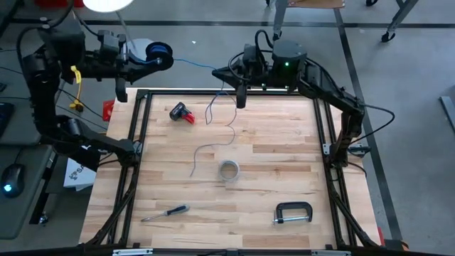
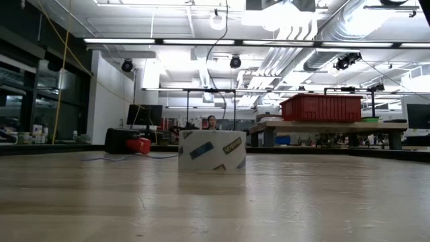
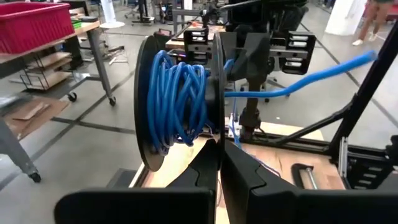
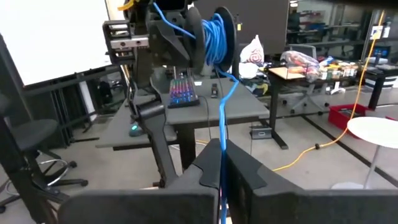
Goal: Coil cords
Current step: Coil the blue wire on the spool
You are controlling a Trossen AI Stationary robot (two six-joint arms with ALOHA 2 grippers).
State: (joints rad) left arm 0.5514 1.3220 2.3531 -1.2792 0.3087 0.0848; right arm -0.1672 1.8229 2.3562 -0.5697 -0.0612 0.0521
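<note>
- Behind the wooden surface (image 1: pixel 270 149) lies grey shop floor, and both arms work along the surface's top edge in the high view, at upper left and upper centre.
- We see the left gripper (image 1: pixel 165 60) at upper left with its fingers closed on the rim of a black spool (image 3: pixel 180 102) wound with the blue cord (image 1: pixel 195 64).
- From the spool, the blue cord runs as 1 taut line rightward across the top of the high view to the right gripper (image 1: pixel 240 96), so its long axis lies left to right between the 2 arms.
- The right gripper's fingers are pinched shut with the cord passing between them; in the right wrist view the cord (image 4: pixel 222 124) climbs straight away from the fingertips to the spool (image 4: pixel 214 34).
- Below the right gripper, the cord hangs in a loop onto the surface, and the pale grey cord (image 1: pixel 213 151) trails on toward mid-frame, just left of a tape roll (image 1: pixel 228 170).
- We judge the coming move turns on that straight span: the right gripper is nearer the loose end, the left one holds the spool.
</note>
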